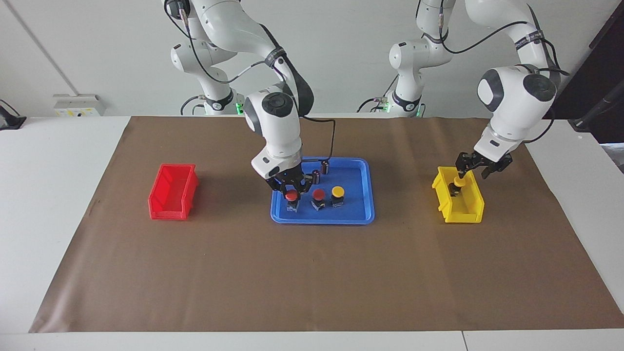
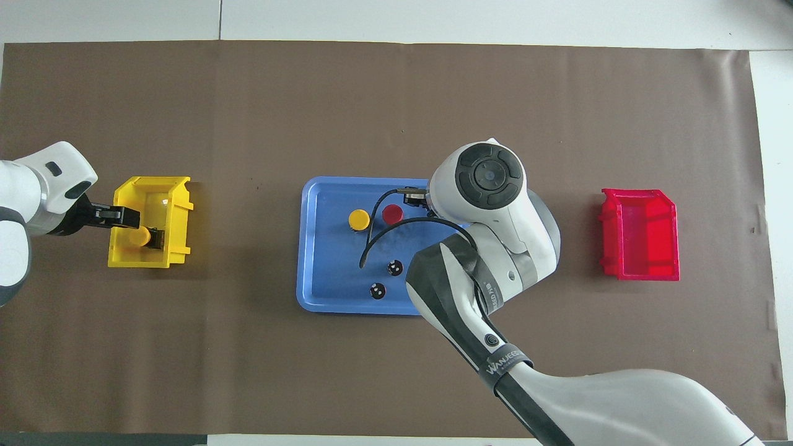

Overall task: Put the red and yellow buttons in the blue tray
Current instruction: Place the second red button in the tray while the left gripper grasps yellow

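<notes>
- Nearest the robots on the blue tray (image 1: 360, 214), two dark cylinders (image 1: 321, 173) stand side by side by the rim, without coloured caps.
- Over the tray's end toward the right arm, the right gripper (image 1: 291, 191) is down low with its fingers shut on a red button (image 1: 292, 196); in the overhead view the arm's wrist covers that button.
- Just beside it, farther along the tray toward the left arm's end, a second red button (image 1: 318, 194) and then a yellow button (image 1: 338, 191) stand upright on their black bodies, in a row on the tray floor, farther from the robots than the cylinders.
- Toward the left arm's end of the table, the left gripper (image 1: 458, 179) is above the yellow bin (image 1: 468, 209), its open fingers not yet around another yellow button (image 2: 140, 236) that lies inside.
- Toward the right arm's end, the red bin (image 1: 171, 192) sits well apart from the tray on the brown mat (image 1: 312, 282).
</notes>
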`<control>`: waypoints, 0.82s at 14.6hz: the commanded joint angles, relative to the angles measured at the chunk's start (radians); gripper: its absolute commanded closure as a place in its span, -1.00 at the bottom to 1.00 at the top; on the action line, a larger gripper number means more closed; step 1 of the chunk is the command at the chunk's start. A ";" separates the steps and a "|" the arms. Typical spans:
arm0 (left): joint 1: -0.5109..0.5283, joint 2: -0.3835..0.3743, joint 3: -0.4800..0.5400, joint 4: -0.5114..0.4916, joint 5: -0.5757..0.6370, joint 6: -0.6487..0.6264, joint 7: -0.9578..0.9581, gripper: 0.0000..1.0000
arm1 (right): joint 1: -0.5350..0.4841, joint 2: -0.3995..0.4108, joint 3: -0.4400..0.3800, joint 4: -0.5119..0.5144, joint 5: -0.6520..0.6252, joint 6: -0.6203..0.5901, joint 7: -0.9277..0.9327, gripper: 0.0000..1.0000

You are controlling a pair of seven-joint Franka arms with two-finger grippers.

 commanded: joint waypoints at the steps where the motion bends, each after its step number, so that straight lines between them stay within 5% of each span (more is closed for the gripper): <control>1: 0.000 -0.012 -0.001 -0.069 -0.044 0.069 -0.007 -0.44 | 0.005 -0.035 -0.003 -0.061 0.011 0.030 0.006 0.48; 4: -0.003 -0.007 -0.001 -0.112 -0.051 0.142 -0.020 -0.44 | 0.004 -0.041 -0.003 -0.090 0.011 0.040 0.004 0.09; 7: -0.003 -0.007 -0.001 -0.114 -0.051 0.142 -0.021 -0.44 | 0.004 -0.046 -0.004 -0.095 0.011 0.029 0.004 -0.85; 8: -0.003 -0.005 -0.001 -0.120 -0.051 0.146 -0.021 -0.44 | 0.002 -0.044 -0.006 -0.078 0.003 0.017 0.003 -0.99; 12: -0.003 0.004 -0.001 -0.140 -0.051 0.164 -0.025 -0.38 | -0.096 -0.043 -0.011 0.209 -0.069 -0.302 -0.026 -0.99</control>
